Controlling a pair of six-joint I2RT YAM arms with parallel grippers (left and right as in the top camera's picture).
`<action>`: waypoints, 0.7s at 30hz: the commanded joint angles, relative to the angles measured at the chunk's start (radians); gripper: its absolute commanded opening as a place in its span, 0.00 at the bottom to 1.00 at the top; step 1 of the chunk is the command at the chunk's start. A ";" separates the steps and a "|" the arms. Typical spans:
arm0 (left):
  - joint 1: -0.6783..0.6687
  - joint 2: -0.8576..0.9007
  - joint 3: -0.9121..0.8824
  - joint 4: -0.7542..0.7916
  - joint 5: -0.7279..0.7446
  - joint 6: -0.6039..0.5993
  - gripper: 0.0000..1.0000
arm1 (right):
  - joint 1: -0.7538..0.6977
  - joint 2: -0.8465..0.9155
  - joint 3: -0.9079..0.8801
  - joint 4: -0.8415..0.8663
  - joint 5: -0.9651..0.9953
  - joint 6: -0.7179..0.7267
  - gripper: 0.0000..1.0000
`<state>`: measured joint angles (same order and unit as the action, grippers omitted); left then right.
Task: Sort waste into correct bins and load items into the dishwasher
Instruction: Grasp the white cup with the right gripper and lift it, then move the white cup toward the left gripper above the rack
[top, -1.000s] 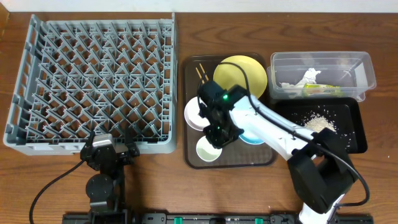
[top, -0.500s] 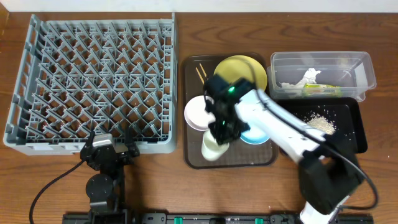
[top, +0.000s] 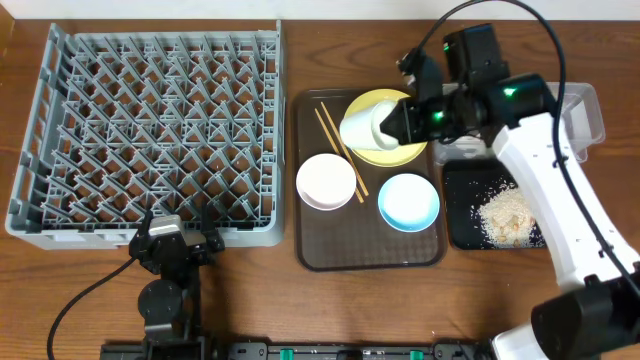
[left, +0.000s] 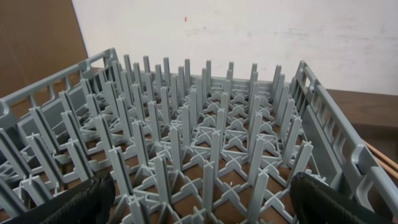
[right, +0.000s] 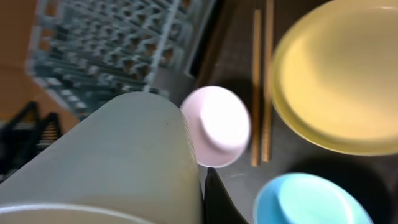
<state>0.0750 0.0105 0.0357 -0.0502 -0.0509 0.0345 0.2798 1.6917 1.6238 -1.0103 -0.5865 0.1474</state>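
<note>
Right now, clamping 1 small white cup (top: 362, 125) in right gripper (top: 380, 122), tipped sideways, held above 1 yellow plate (top: 400, 148). On 1 brown tray (top: 370, 255): 2 bowls, i.e. white bowl (top: 326, 182) & light blue bowl (top: 408, 201), plus 2 chopsticks (top: 340, 150) side by side, just beside white bowl. At left, 1 grey rack (top: 150, 120). At right, 1 black tray (top: 462, 215) w/ rice crumbs (top: 505, 215). Left gripper (top: 178, 238) spread wide, low over table (top: 250, 300) at rack's near edge.

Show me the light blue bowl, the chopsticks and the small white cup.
light blue bowl (top: 408, 201), overhead view, centre of its inside.
chopsticks (right: 256, 87), right wrist view, middle of one stick.
small white cup (top: 360, 127), overhead view, its side wall.
</note>
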 joint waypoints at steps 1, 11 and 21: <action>0.002 -0.006 -0.032 -0.016 -0.001 0.014 0.91 | -0.026 0.027 -0.003 0.005 -0.256 -0.073 0.01; 0.002 -0.006 -0.031 0.127 0.238 -0.189 0.91 | -0.077 0.095 -0.003 0.108 -0.496 -0.078 0.01; 0.002 0.133 0.070 0.167 0.307 -0.479 0.91 | -0.090 0.109 -0.003 0.234 -0.552 -0.020 0.01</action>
<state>0.0757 0.0650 0.0235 0.1112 0.2134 -0.3153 0.2005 1.8019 1.6218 -0.7921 -1.0782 0.1020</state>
